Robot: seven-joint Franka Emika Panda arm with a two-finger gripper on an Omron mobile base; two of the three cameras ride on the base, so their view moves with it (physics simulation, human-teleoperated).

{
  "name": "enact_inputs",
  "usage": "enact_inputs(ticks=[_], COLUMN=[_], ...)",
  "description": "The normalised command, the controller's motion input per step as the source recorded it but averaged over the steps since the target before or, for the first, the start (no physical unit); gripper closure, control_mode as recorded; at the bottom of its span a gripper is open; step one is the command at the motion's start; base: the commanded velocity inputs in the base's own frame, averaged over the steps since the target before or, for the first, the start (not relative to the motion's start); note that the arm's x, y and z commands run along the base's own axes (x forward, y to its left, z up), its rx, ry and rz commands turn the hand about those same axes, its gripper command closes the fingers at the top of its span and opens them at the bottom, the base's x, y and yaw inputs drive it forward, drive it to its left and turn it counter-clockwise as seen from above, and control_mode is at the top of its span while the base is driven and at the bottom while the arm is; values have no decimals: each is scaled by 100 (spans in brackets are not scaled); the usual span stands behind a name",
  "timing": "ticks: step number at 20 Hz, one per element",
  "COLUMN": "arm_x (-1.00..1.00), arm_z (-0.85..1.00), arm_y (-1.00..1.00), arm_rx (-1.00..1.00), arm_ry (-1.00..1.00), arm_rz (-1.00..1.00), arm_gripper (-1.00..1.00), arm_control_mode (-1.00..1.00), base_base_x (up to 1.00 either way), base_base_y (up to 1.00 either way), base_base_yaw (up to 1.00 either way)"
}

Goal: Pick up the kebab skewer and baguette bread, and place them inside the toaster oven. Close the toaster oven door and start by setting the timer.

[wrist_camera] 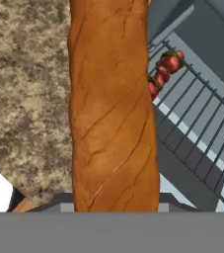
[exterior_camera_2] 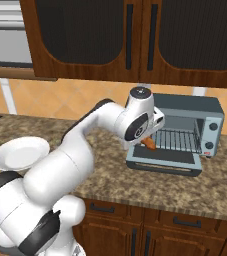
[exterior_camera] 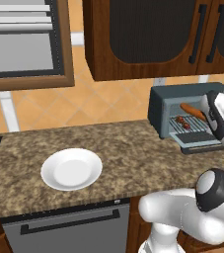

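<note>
My gripper (exterior_camera_2: 146, 139) is shut on the baguette bread (wrist_camera: 112, 108), a long orange-brown loaf that runs straight up the hand view and hides the fingertips. The loaf's far end (exterior_camera: 192, 111) reaches into the mouth of the grey-blue toaster oven (exterior_camera: 158, 106). On the wire rack (wrist_camera: 202, 123) inside lies the kebab skewer (wrist_camera: 164, 69), with red and brown chunks, just right of the loaf. The toaster oven door (exterior_camera_2: 165, 162) hangs open, flat over the counter below the hand.
A white plate (exterior_camera: 71, 169) sits bare on the speckled counter (exterior_camera: 128, 148), left of the oven. Two round knobs (exterior_camera_2: 210, 126) are on the oven's right front panel. Dark wooden cabinets (exterior_camera_2: 110, 40) hang close above the oven.
</note>
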Motion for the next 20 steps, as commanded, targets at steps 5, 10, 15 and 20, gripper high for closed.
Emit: enact_inputs(ticks=[5,10,15,20], arm_x=[17,56,30,15], arm_z=[0,-17,-41,-17], arm_y=[-52,-13,-11,-35], arm_rx=[-6,-1,-12,-14], arm_ry=[-10,1,-2,0], arm_rz=[1,1,11,7], arm_gripper=[100,100,100,100], arm_control_mode=[-100,-100,-100,-100], base_base_x=[0,0,0,0], base_base_y=[0,0,0,0], base_base_yaw=[0,0,0,0])
